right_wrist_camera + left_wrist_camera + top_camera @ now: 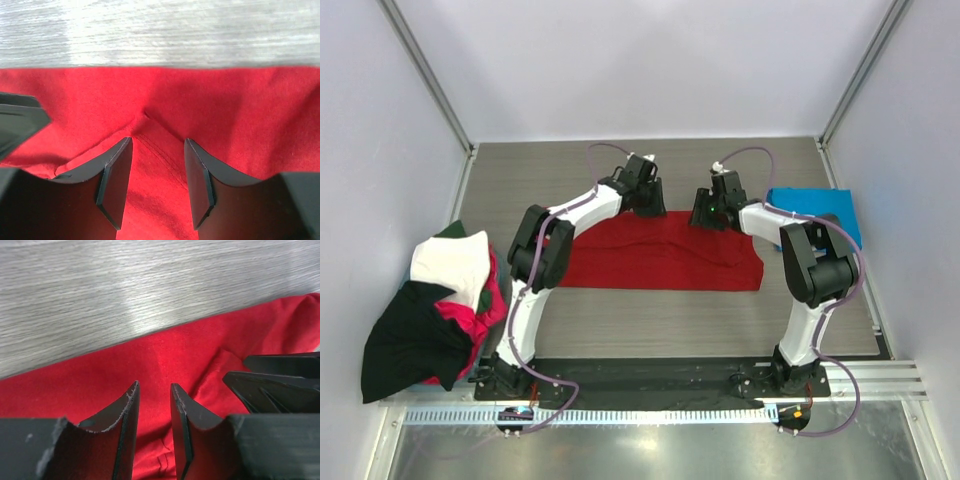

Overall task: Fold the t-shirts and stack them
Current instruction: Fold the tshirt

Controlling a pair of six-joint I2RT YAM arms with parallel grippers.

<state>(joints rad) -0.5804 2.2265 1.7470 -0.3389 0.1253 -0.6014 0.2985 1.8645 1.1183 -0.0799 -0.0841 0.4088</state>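
Deep red cloth is lying spread flat across the middle of the wood-grain table (pixel 620 320): seen from above, the red t-shirt (pixel 660 262) is stretching wide, with its far edge under both arms. The left gripper (pixel 648 200) and the right gripper (pixel 712 212) are hovering side by side over the middle of that far edge. I'd guess this is so each can take a share of the hem and bring it over in one even fold. To the right of the red t-shirt a blue t-shirt (pixel 815 210) is sitting in a neat square, looking already folded. To its left a heap of t-shirts (pixel 430 300), white, black and magenta, is waiting its turn. Through the left wrist camera, the left gripper (pixel 154 386) is showing its jaws a narrow slit apart with nothing between them, pointing at the red t-shirt (pixel 100 385) just inside its far edge. Through the right wrist camera, the right gripper (pixel 158 141) is holding its jaws wider apart and empty, straddling a small raised crease in the red t-shirt (pixel 240 110). That crease is probably the pinch it is lining up for.
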